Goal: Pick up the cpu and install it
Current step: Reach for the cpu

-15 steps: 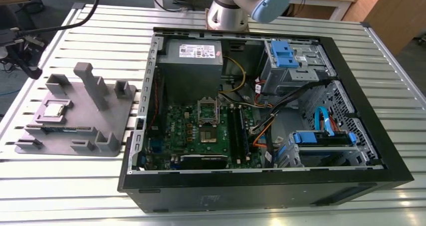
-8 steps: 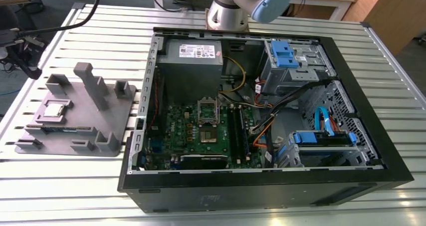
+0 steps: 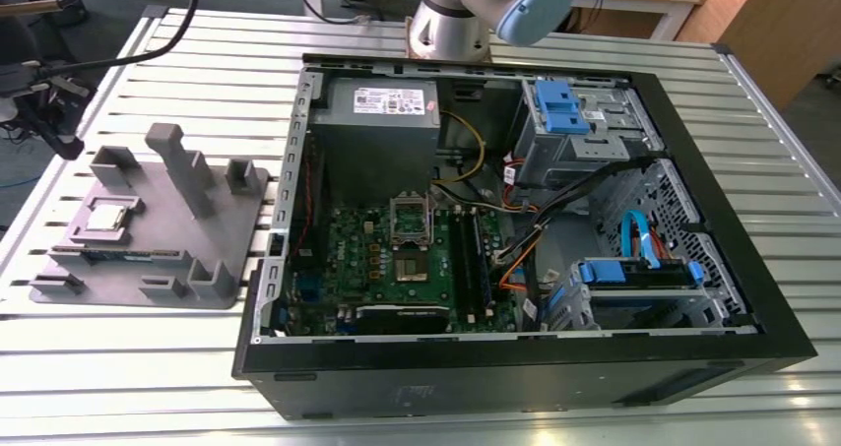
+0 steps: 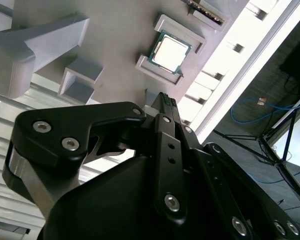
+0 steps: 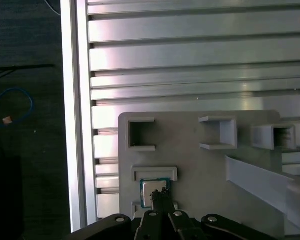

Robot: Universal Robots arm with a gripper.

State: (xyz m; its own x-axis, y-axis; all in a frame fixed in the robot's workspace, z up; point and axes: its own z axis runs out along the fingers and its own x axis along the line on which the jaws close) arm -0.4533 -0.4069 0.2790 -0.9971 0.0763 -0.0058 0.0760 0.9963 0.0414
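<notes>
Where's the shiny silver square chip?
The silver square chip sits in a pocket of the grey plastic tray, on the exterior view's left, beside the black computer case.

Cpu [image 3: 106, 217] in tray [image 3: 152, 200], the exterior view's left of case [image 3: 526, 382]

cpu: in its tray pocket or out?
In. The cpu lies flat inside its framed pocket on the grey tray in both wrist views; the gripper is near it, not gripping it.

The end effector [image 5: 161, 196], closed to a narrow tip, points at the cpu [image 5: 150, 190], which lies flat in a square recess of the grey moulded tray [image 5: 190, 165] on the ribbed metal desk [image 5: 190, 55]; whether they touch is unclear.
</notes>
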